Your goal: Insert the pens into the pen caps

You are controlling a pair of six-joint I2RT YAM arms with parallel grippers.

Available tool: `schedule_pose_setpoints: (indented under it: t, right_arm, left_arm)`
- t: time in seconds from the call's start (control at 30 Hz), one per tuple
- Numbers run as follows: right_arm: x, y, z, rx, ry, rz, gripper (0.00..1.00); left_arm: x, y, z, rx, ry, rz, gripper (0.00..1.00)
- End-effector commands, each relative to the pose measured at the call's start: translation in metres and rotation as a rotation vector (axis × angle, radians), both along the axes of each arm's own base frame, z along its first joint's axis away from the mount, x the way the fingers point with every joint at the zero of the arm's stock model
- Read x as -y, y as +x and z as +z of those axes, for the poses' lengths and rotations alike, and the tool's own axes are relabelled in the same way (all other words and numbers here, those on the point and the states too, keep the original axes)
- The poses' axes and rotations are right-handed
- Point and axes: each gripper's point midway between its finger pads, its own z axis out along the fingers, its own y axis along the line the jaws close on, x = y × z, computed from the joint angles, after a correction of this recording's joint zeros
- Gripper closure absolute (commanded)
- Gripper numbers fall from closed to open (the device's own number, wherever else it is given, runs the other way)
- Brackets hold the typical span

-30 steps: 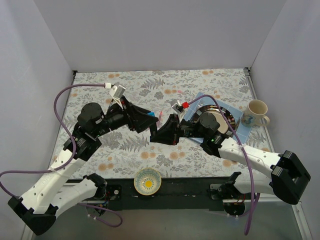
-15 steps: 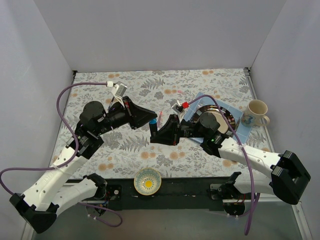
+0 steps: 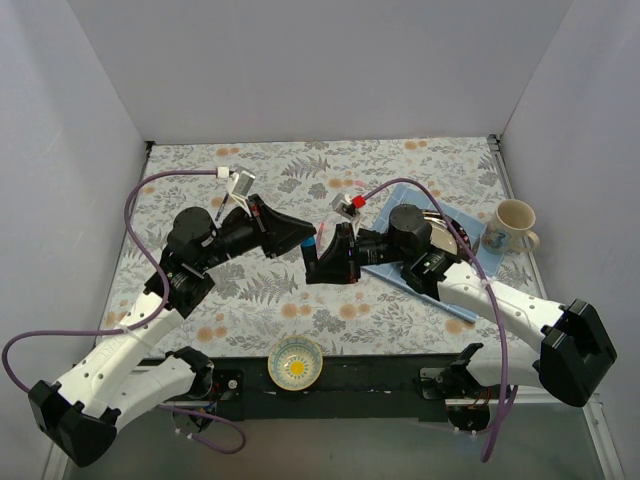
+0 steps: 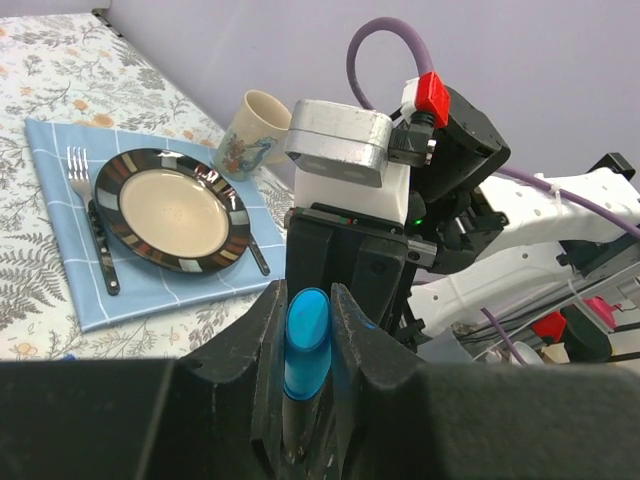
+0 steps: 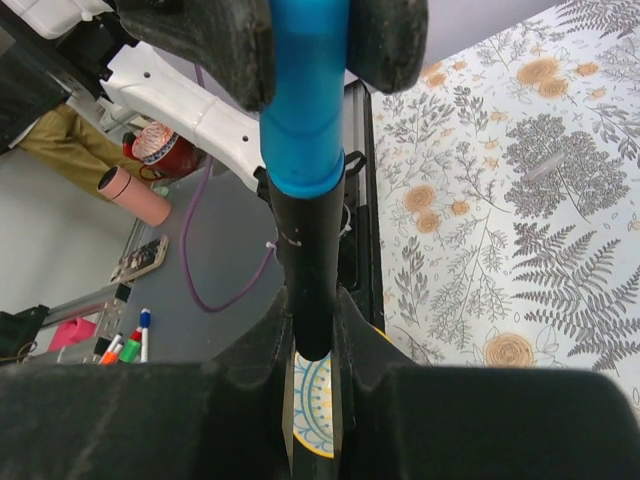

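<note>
Top external view: the two arms meet above the middle of the floral tablecloth (image 3: 262,292), with the left gripper (image 3: 306,238) and the right gripper (image 3: 318,260) nose to nose and lifted off the cloth. Between them is a short dark stick with a blue tip, the one task object in hand.

Right wrist view: the right gripper is clenched on the lower barrel of the black marker (image 5: 310,270), which stands upright between its jaws. The light-blue cap (image 5: 303,100) sits over the marker's upper end. It is pinched from either side by the left arm's fingers (image 5: 215,40).

Left wrist view: the same cap shows end-on, gripped firmly between the left jaws, with the right arm's wrist directly beyond it.

Each arm holds one half so that the two parts can be kept on a single axis and pressed together. The cap's rim appears to overlap the barrel already, so the join is probably at or near seating, though how deep it sits cannot be read.

The plate (image 4: 170,208), fork (image 4: 82,170) and mug (image 4: 250,130) lie apart on the blue placemat (image 4: 60,290), away from the work.
</note>
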Motion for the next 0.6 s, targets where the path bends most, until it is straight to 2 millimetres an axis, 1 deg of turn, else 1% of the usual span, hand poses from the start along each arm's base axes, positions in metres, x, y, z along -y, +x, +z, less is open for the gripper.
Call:
schedule_pose_setpoints:
  t: [0.0,0.07,0.17,0.2,0.27,0.33,0.37,0.4,0.43,0.47,0.5,0.53,0.57]
  right_arm:
    - [0.02,0.061,0.084,0.189,0.202,-0.266,0.99]
    - [0.023,0.062,0.09,0.196,0.229,-0.265,0.99]
    - [0.024,0.066,0.096,0.2,0.246,-0.277,0.99]
    - [0.027,0.07,0.096,0.184,0.251,-0.29,0.99]
    - [0.033,0.072,0.104,0.194,0.283,-0.308,0.99]
    - [0.039,0.08,0.108,0.193,0.293,-0.334,0.99]
    - [0.041,0.081,0.11,0.199,0.3,-0.338,0.99]
    - [0.043,0.086,0.11,0.202,0.303,-0.349,0.99]
    - [0.044,0.087,0.112,0.195,0.312,-0.354,0.99]
    - [0.044,0.088,0.116,0.204,0.327,-0.353,0.99]
    - [0.042,0.09,0.115,0.203,0.328,-0.348,0.99]
    - [0.042,0.089,0.12,0.208,0.337,-0.338,0.99]
    - [0.041,0.089,0.121,0.21,0.344,-0.335,0.99]
  left_arm:
    - [0.005,-0.052,-0.061,-0.206,0.158,-0.222,1.0]
    - [0.007,-0.05,-0.064,-0.217,0.153,-0.225,1.0]
    - [0.011,-0.053,-0.064,-0.232,0.121,-0.255,1.0]
    - [0.012,-0.053,-0.064,-0.235,0.115,-0.261,1.0]
    - [0.013,-0.053,-0.065,-0.248,0.101,-0.264,1.0]
    - [0.014,-0.053,-0.065,-0.257,0.087,-0.265,1.0]
    - [0.015,-0.054,-0.07,-0.273,0.079,-0.268,1.0]
    - [0.015,-0.052,-0.071,-0.277,0.064,-0.258,1.0]
    - [0.017,-0.05,-0.067,-0.259,0.038,-0.26,1.0]
    - [0.018,-0.051,-0.076,-0.305,0.025,-0.261,1.0]
    - [0.019,-0.051,-0.077,-0.311,0.011,-0.264,1.0]
    - [0.021,-0.05,-0.075,-0.297,-0.011,-0.27,1.0]
    - [0.022,-0.049,-0.077,-0.322,-0.024,-0.271,1.0]
